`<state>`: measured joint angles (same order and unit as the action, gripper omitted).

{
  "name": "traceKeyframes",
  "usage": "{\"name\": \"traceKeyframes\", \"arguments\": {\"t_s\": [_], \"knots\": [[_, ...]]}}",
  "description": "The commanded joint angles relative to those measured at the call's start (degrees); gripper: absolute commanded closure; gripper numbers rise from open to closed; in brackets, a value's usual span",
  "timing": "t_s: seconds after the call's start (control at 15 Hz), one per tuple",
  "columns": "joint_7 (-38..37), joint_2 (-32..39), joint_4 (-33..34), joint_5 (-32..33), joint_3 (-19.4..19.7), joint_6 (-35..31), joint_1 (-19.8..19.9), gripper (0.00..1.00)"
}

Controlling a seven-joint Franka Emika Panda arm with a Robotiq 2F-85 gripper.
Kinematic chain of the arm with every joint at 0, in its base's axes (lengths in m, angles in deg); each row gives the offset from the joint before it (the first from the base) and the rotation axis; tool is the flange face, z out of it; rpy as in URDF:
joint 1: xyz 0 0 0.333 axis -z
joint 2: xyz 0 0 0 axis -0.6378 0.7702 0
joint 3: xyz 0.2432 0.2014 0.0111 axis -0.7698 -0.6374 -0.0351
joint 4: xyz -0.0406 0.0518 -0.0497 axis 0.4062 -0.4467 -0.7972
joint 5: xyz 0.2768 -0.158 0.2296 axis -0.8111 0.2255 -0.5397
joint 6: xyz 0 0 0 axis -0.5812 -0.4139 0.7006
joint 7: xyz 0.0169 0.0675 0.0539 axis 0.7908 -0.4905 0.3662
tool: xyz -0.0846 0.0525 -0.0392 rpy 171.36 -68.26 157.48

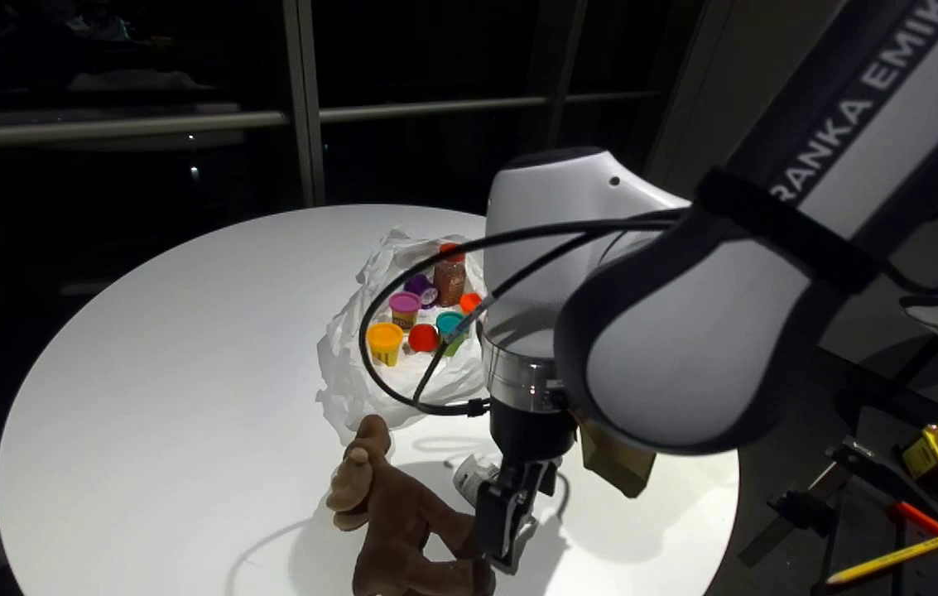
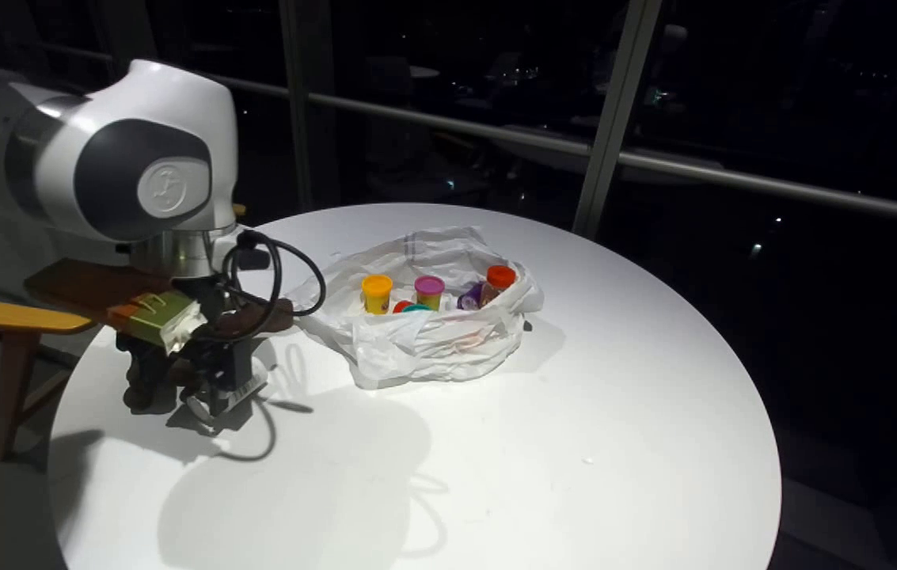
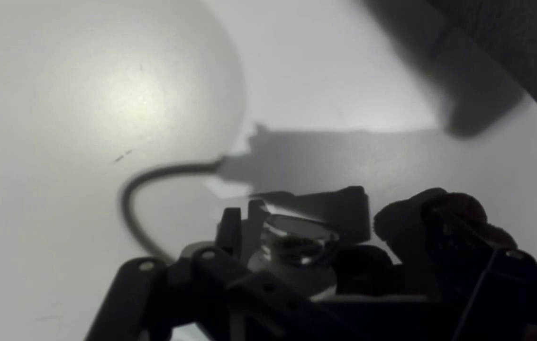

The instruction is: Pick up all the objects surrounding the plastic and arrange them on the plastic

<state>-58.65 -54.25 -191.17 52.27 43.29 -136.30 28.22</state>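
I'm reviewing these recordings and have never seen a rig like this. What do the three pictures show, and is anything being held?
The machine is a robot arm ending in a gripper, a pincer for grabbing. Two pictures come from cameras standing outside the robot, facing a round white table; the close one comes from a camera on its wrist, looking down past the gripper.

On the table, a crumpled plastic bag holds coloured tubs and a red-topped jar. Outside the bag are a brown soft toy and a white container.

The gripper looks open, close to that container; nothing is clearly clamped, but the dark wrist view doesn't settle whether they touch.
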Motion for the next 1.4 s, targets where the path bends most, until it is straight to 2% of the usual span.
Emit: {"name": "traceKeyframes", "arguments": {"t_s": [0.0, 0.07, 0.13, 0.2, 0.33, 0.53, 0.67, 0.73, 0.87, 1.13, 1.33], "knots": [[-1.6, 0.2, -2.8, 0.8, 1.5, -8.8, -3.6, 0.00], [-2.0, 0.7, -2.9, 1.0, 1.9, -10.8, -4.7, 0.00], [-2.6, 1.1, -3.1, 1.2, 2.7, -12.9, -6.1, 0.04], [-3.3, 1.4, -3.3, 1.6, 3.9, -14.9, -7.8, 0.27], [-4.9, 1.9, -3.4, 1.9, 6.3, -17.4, -11.0, 0.29], [-7.7, 2.9, -3.4, 2.0, 11.2, -19.2, -16.4, 0.55], [-9.8, 3.5, -3.5, 2.1, 14.8, -19.3, -20.2, 0.69], [-10.9, 3.7, -3.6, 2.2, 16.6, -19.2, -22.0, 0.27], [-12.7, 3.7, -3.9, 2.1, 19.9, -20.0, -25.2, 0.29], [-15.1, 4.8, -3.6, 1.2, 24.7, -21.1, -30.3, 0.01], [-16.1, 6.0, -3.0, 0.5, 27.1, -22.4, -33.4, 0.00]]}}
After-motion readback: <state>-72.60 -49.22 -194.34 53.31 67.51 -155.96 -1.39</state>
